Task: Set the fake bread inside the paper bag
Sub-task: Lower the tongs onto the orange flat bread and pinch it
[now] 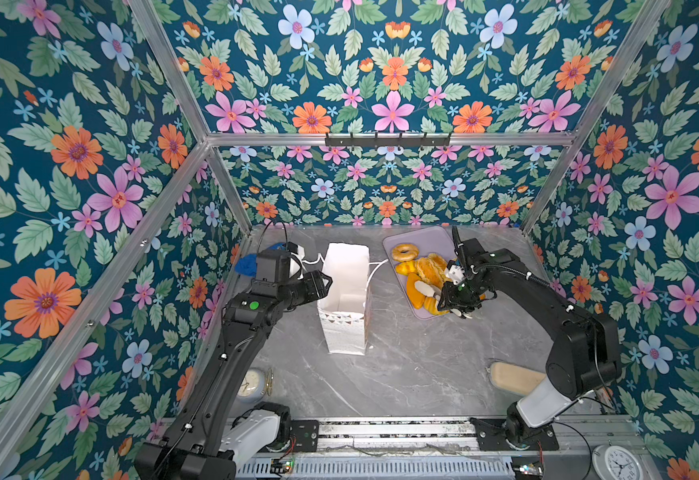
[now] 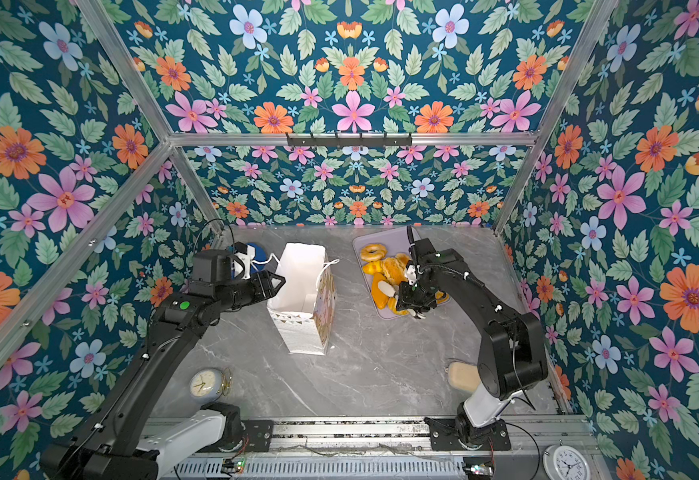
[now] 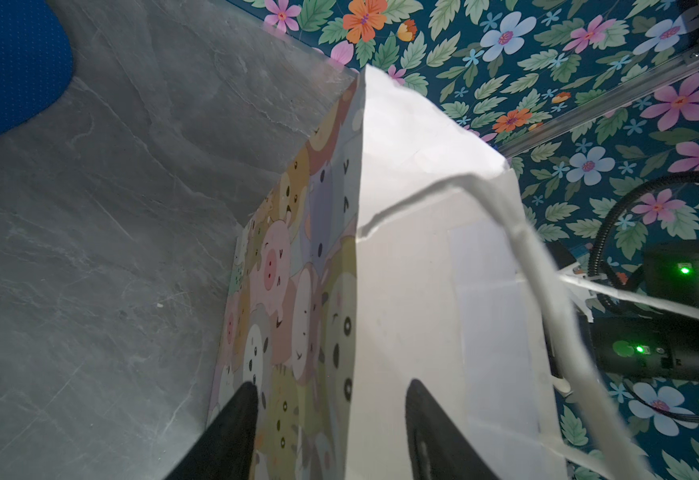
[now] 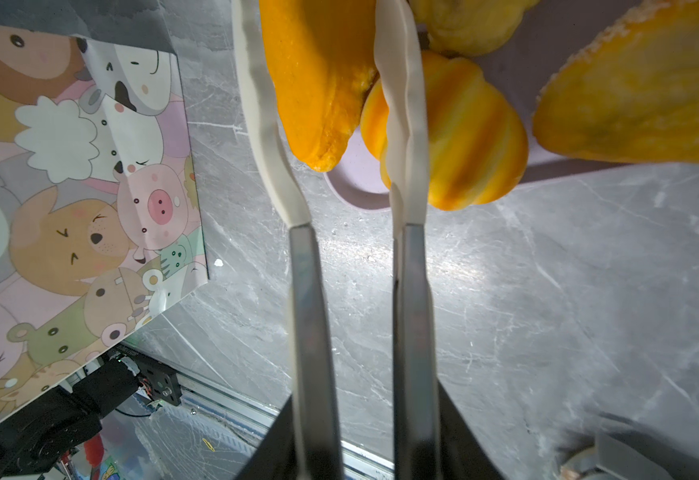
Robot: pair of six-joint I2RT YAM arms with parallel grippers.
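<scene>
Right wrist view: right gripper (image 4: 325,50) jaws are closing around a long loaf (image 4: 318,83), white pads (image 4: 260,108) on both sides of it, above the lilac tray (image 4: 356,183). In both top views the other fake bread (image 1: 416,270) is piled on that tray near the surface's (image 1: 402,365) far edge. The paper bag (image 1: 344,332) stands mouth-open just left of the tray. Left wrist view: left gripper (image 3: 333,390) jaws are spread astride the bag's rim; contact unclear.

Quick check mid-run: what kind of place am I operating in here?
Probably a staged robot test booth, not a home: aluminium frame holding floral wallpaper panels, robot arms on a base rail, fake bread as props.
</scene>
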